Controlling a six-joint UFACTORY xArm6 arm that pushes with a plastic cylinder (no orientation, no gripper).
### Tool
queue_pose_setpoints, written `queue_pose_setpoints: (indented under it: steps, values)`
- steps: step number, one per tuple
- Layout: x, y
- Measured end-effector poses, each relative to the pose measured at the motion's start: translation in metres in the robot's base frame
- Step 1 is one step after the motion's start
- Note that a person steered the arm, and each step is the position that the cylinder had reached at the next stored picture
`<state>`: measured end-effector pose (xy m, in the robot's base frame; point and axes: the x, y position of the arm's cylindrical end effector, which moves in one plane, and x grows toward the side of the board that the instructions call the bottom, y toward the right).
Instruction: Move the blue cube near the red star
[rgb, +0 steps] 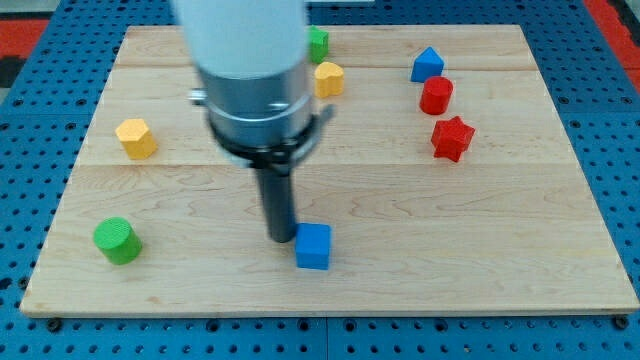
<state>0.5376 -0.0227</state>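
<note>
closest to the view's bottom sits the blue cube, low on the wooden board near its middle. my tip is right at the cube's nine o'clock side, touching it or almost touching, i think so that a push will slide the cube toward three o'clock. i have no gripper at all, only a straight dark rod, so nothing can spread or pinch; i can only shove. off at the cube's nine o'clock, well apart, stands a green round block. farther up, at about ten o'clock, is a yellow block. the red star is where the cube should go, and it sits well apart from the cube, at about two o'clock from it. just past the star is a red round block, and then another blue block with a pointy top. near the view's top, half hidden by my arm, are a second yellow block and a green block. i guess i will need to push from lower down too, so the cube climbs toward the star without bumping the red round one.
</note>
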Motion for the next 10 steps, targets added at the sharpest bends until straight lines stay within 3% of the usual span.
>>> queue_pose_setpoints:
  steps: [2,3,4,5,10]
  values:
    - [0.046,-0.013]
    - [0.059,0.012]
    - [-0.007,0.031]
    - [-0.04,0.074]
    - [-0.059,0.145]
